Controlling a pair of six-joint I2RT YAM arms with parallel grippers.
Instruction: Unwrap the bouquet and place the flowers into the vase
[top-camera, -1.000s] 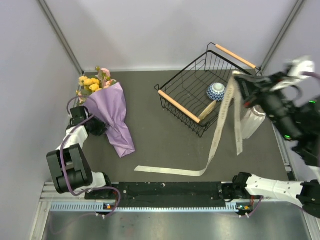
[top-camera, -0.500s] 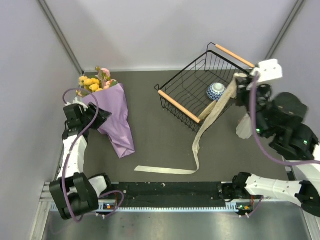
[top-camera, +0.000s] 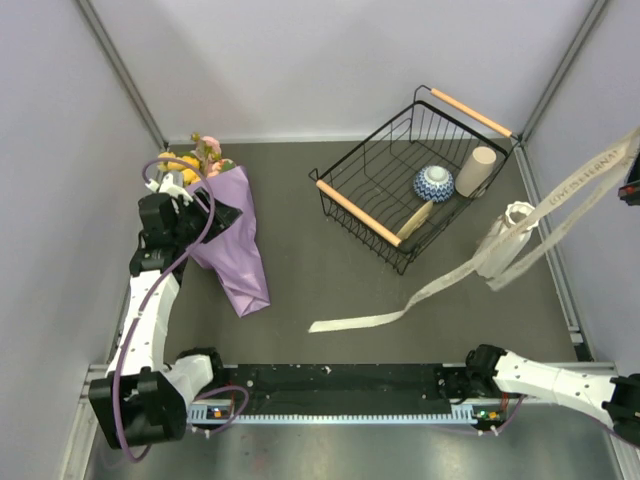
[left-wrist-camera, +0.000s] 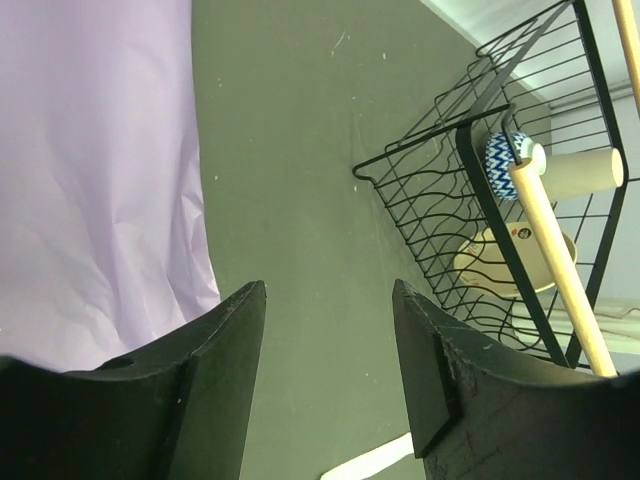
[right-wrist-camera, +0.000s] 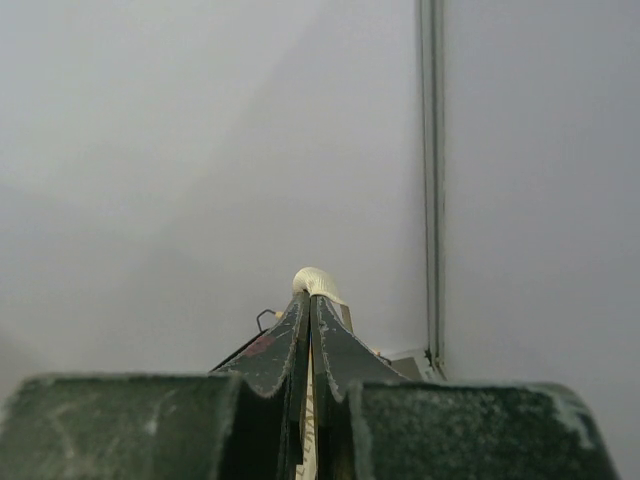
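Left of the black wire basket (top-camera: 360, 212) lies one lilac-paper bouquet (top-camera: 232, 235); right of it, one white ribbed vase (top-camera: 517, 213). My left gripper (left-wrist-camera: 328, 295) gapes empty; my right gripper (right-wrist-camera: 309, 305) pinches one cream ribbon (top-camera: 575, 190), lettering unreadable.

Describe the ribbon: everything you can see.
Long, flat cream ribbon with faint printed lettering; it looks like woven fabric. It is off the bouquet. It is pinched partway along in the shut right tool, high at the right. Doubled strands slope down across the vase, contact unclear. The longer tail lies nearly straight on the table.
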